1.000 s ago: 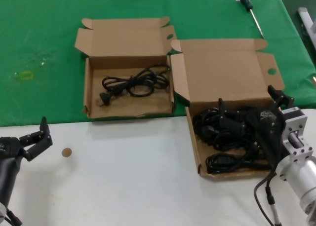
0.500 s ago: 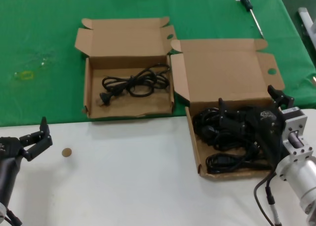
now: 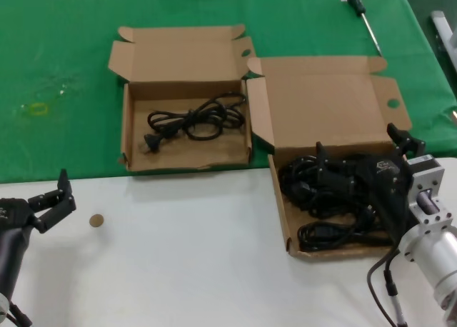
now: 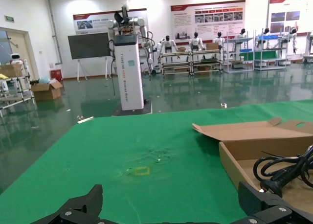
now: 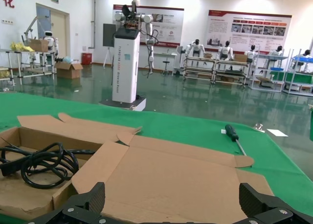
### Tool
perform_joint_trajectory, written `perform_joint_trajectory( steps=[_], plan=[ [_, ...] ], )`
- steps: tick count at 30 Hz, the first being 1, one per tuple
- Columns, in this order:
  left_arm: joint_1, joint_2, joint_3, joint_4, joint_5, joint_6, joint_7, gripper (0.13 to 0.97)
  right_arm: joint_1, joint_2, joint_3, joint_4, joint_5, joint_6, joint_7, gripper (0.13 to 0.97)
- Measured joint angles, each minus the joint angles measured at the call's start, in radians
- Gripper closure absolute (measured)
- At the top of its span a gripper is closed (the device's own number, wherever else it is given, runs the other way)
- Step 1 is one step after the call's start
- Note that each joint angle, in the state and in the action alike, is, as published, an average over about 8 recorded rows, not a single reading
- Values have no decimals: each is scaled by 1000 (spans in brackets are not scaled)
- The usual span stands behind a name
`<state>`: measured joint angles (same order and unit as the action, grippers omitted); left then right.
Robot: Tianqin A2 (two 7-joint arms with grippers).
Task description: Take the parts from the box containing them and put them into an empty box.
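Note:
The wider low-walled box stands at the right with its large lid open, and holds a pile of black power cords. My right gripper hovers over this pile, open and empty; in the right wrist view its jaws stand wide apart before the lid. The narrower higher-walled box stands left of it and holds one cord; it also shows in the right wrist view. My left gripper is open and empty at the lower left over the white table, seen also in the left wrist view.
A black-handled screwdriver lies on the green cloth at the far right. A small brown disc lies on the white table near my left gripper. A faint yellow mark is on the cloth at the left.

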<state>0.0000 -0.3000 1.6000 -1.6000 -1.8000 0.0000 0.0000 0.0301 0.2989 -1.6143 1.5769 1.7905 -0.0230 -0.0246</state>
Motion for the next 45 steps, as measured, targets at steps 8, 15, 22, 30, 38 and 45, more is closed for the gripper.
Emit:
perform_joint_trajectory(
  steps=[8, 15, 22, 30, 38, 45],
  plan=[
    [0, 0, 0, 0, 0, 0, 0, 132, 0, 0, 0, 0, 0, 0, 0, 129],
    [0, 0, 0, 0, 0, 0, 0, 132, 0, 0, 0, 0, 0, 0, 0, 129],
    [0, 0, 0, 0, 0, 0, 0, 132, 0, 0, 0, 0, 0, 0, 0, 129],
    [0, 0, 0, 0, 0, 0, 0, 132, 0, 0, 0, 0, 0, 0, 0, 129],
    [0, 0, 0, 0, 0, 0, 0, 132, 0, 0, 0, 0, 0, 0, 0, 129],
    [0, 0, 0, 0, 0, 0, 0, 132, 0, 0, 0, 0, 0, 0, 0, 129]
  ],
)
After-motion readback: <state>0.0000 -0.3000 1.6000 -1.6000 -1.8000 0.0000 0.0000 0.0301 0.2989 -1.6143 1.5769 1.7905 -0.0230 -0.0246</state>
